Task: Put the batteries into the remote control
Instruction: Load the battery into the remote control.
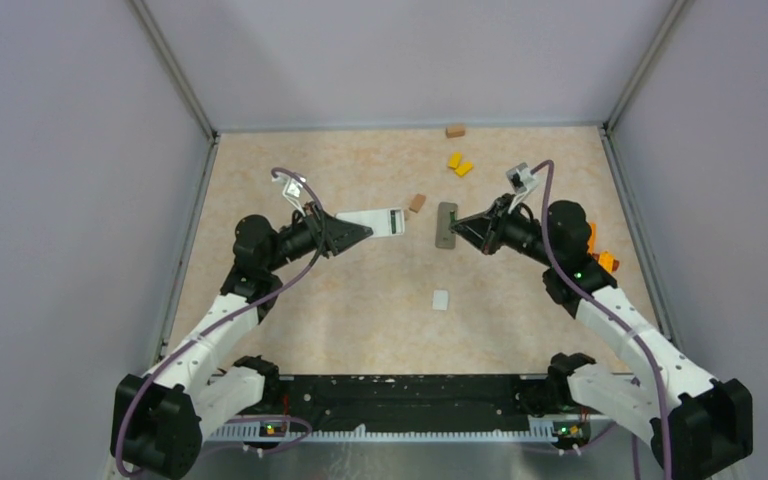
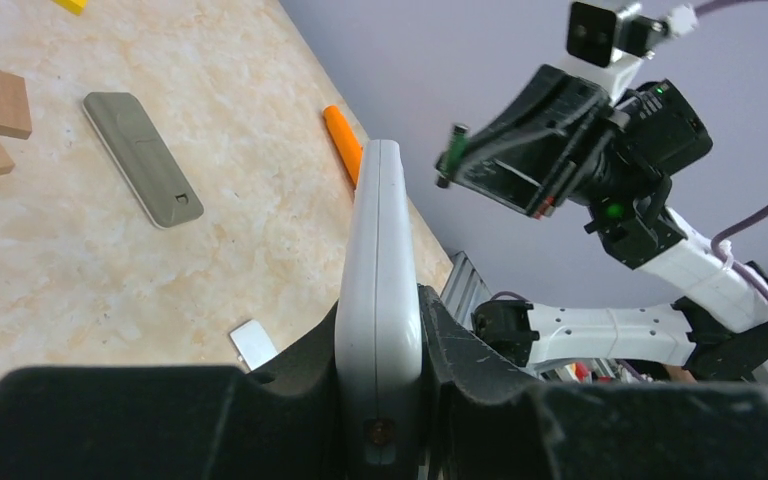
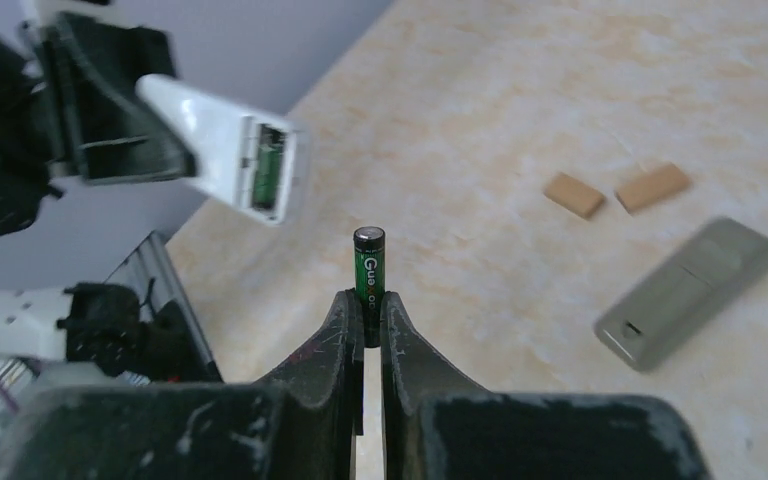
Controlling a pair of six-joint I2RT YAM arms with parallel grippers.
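Judged to be the insertion step, with one cell already in the bay. Left gripper (image 2: 378,345) closed tight on the white remote (image 2: 377,240), gripping it by one end and holding it off the table (image 1: 360,320), centre-left in the overhead view. At upper left of the right wrist view: the open battery compartment (image 3: 265,180) at the remote's free end, turned toward the lower right; one green cell lies in it. Right gripper (image 3: 365,315) pinched almost shut on one battery (image 3: 368,262), gripped by its lower part, upper half standing upright above the fingertips at frame centre. Apart from the remote, clear gap between.

Lying flat on the table in the overhead view: a grey remote (image 1: 446,224) just left of the right gripper, a small white piece (image 1: 440,299) below it, likely the compartment lid, brown blocks (image 1: 417,203) and yellow blocks (image 1: 454,160) toward the upper middle. No other battery made out besides the one in the white remote.

Next, probably: carry the cell toward the upper left, turn it lengthwise with the bay, match polarity, press one end onto the contact and seat it before letting go. Calls for fine alignment between both arms
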